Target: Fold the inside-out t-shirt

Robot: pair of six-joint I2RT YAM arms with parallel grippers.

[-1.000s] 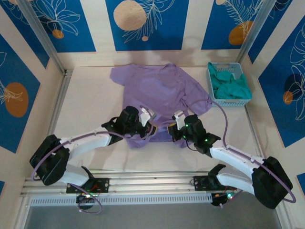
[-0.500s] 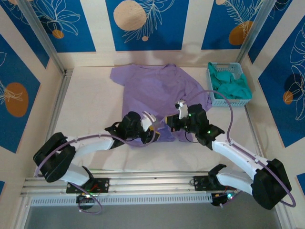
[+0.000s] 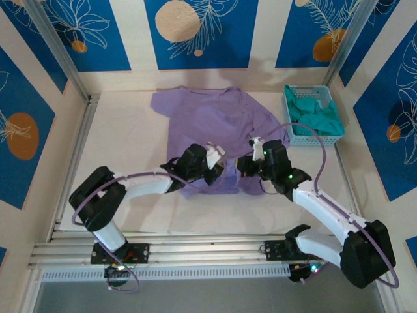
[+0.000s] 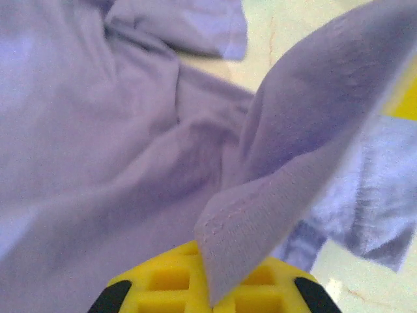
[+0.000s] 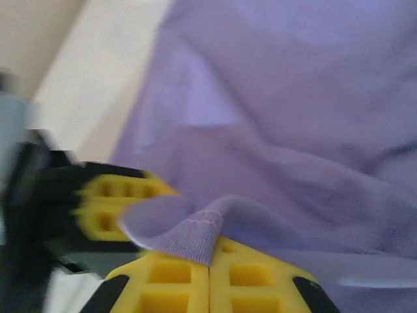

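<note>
— Looking at the left gripper (image 4: pixel 208 287), what sits between its yellow pads (image 4: pixel 171 259)?
— A hemmed edge of the inside-out t-shirt (image 4: pixel 98 130), clamped tight. The flap rises from the pads up toward the right.
— And the right gripper (image 5: pixel 208 270)?
— Pressed together too, with a small fold of stitched hem pinched where the pads meet, bulging just above them.
— Where does the shirt lie overall?
— The overhead camera shows it spread on the table (image 3: pixel 124 137). Its far part lies flat and its near edge is lifted by both grippers, which hang close together over the near middle of the cloth.
</note>
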